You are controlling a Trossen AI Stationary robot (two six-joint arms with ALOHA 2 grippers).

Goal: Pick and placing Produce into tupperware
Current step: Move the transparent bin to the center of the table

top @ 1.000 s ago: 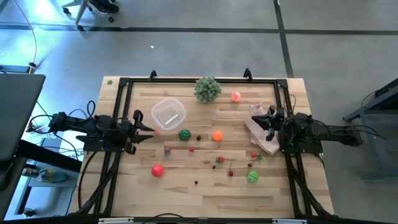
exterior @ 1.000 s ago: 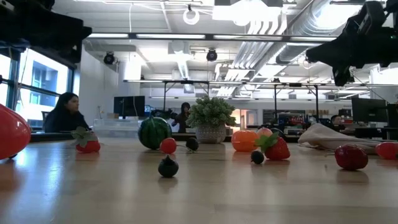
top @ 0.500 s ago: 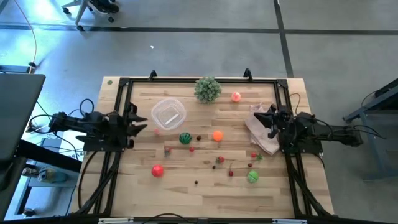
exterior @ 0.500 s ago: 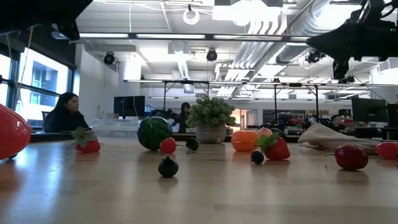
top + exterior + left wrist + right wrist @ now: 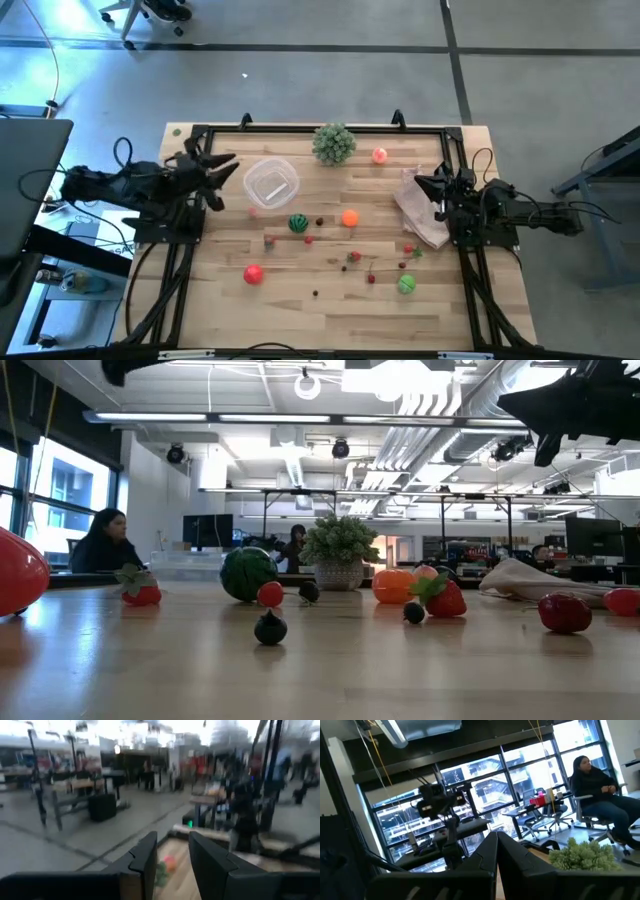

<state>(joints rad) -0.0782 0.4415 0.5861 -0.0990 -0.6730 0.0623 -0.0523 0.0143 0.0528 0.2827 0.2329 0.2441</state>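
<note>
The left gripper (image 5: 228, 163) sits raised at the table's left edge, its 2 fingers (image 5: 147, 857) parted by a narrow gap with nothing between them. The right gripper (image 5: 421, 182) is raised at the right edge (fingers pressed together, empty).

**Where things lie on the tabletop**

The clear plastic rounded-square tupperware (image 5: 271, 185) sits at the wooden tabletop's (image 5: 300, 290) far left. The bushy pale-green potted plant lies to its right at the far edge. The pinkish-white cloth lies at the right side. The small toy Produce (image 5: 297, 221) lies scattered between and nearer, outside the tupperware.
</note>
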